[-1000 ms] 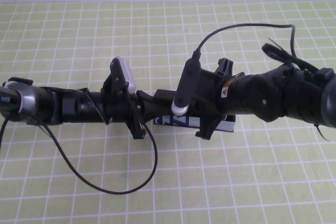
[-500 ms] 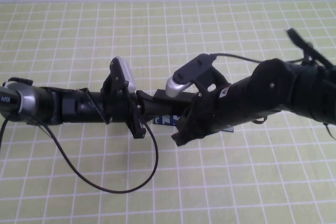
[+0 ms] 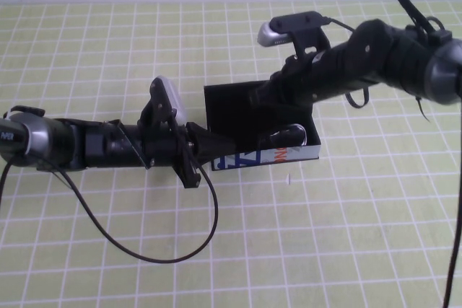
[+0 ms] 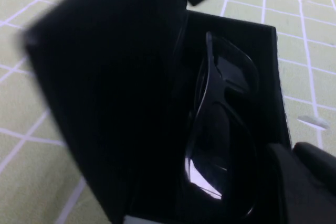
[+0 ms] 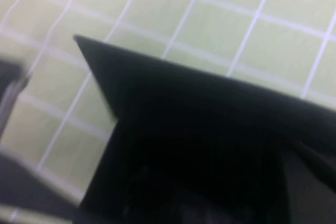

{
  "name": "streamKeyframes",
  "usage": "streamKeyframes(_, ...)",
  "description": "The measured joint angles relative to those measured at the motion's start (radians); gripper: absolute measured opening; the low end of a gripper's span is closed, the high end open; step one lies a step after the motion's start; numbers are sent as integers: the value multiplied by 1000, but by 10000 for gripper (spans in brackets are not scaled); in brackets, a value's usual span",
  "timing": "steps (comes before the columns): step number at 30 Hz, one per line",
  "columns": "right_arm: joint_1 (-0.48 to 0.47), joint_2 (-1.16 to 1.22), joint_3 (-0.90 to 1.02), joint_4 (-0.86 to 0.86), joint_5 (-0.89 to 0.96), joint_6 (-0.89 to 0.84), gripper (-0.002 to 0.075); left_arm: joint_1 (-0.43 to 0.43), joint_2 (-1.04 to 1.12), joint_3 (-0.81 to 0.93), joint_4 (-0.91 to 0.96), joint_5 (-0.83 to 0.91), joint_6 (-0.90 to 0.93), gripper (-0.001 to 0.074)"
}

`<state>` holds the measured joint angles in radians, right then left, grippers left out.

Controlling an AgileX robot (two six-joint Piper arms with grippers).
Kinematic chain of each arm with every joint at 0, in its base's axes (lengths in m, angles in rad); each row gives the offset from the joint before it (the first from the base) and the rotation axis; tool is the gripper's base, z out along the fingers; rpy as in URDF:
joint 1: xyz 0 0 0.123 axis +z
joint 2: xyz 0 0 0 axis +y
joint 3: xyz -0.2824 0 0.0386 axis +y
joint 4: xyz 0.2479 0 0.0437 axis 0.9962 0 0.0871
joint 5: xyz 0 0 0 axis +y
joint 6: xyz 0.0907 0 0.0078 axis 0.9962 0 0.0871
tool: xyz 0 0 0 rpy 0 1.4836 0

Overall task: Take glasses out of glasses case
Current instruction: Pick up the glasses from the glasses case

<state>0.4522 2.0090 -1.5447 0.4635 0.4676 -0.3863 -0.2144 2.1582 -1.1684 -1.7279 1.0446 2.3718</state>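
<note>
High view: the glasses case (image 3: pixel 274 155) sits at the frame's centre on the checked table (image 3: pixel 346 236), lid raised, with the glasses (image 3: pixel 286 135) lying inside. Stretched level from the left edge, the left arm brings the left gripper (image 3: pixel 209 151) to the case's left end; its claw spread cannot be told. Reaching in from the upper right, the right gripper (image 3: pixel 266 94) meets the lid's top edge, claw state unclear.
</note>
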Motion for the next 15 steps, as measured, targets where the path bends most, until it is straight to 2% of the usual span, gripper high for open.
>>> streamKeyframes(8,-37,153,-218,-23,159,60,-16,0,0,-1,0,0,0,-4)
streamKeyframes(15,-43,251,-302,-28,230,90,-16,0,0,-1,0,0,0,-4)
